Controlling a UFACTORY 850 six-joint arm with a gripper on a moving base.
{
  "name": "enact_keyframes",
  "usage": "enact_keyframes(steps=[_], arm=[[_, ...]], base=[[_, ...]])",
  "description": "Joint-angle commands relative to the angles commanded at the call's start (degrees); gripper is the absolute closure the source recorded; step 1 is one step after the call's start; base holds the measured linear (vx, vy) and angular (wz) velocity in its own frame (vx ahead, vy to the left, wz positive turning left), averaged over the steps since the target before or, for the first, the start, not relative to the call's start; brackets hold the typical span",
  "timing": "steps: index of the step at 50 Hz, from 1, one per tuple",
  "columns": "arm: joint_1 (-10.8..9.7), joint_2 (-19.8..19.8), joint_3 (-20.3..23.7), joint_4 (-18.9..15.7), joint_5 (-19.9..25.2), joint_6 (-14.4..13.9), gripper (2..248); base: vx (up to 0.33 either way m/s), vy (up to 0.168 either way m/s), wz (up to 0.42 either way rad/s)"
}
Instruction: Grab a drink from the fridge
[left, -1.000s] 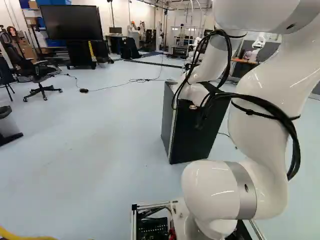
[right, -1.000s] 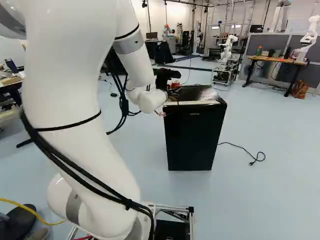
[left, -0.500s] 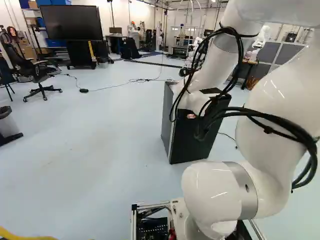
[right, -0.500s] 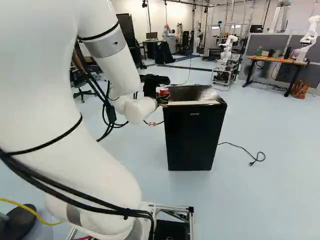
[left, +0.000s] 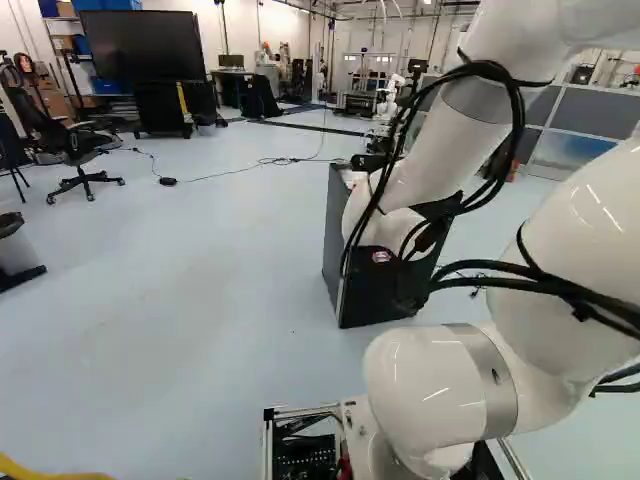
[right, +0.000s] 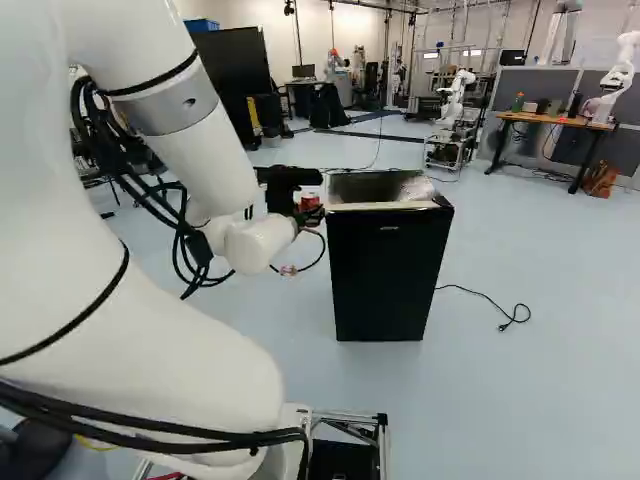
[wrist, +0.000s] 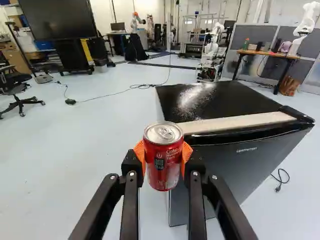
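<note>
Hazard: can (wrist: 163, 162) striking fridge (wrist: 240, 172)
Fingers (wrist: 196, 164) grip it upright, fridge just beside; a sideways swing could dislodge it.

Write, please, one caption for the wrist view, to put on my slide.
The gripper holds a red soda can upright beside a black mini fridge.

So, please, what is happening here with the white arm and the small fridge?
The arm is holding a red can upright in its claw, with an orange pad on each side of it. The can is in the air, beside the fridge, whose door looks closed. So the drink is in the grip and not yet put down anywhere.
</note>
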Motion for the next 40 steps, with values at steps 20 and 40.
enact_keyframes(steps=[20,40], arm=[[1.62,4.2,4.95,-1.13,-0.94,0.0,158],[2.38,6.17,7.29,-1.67,-1.38,0.0,158]], base=[[0.0,0.0,0.0],[0.0,0.0,0.0]])
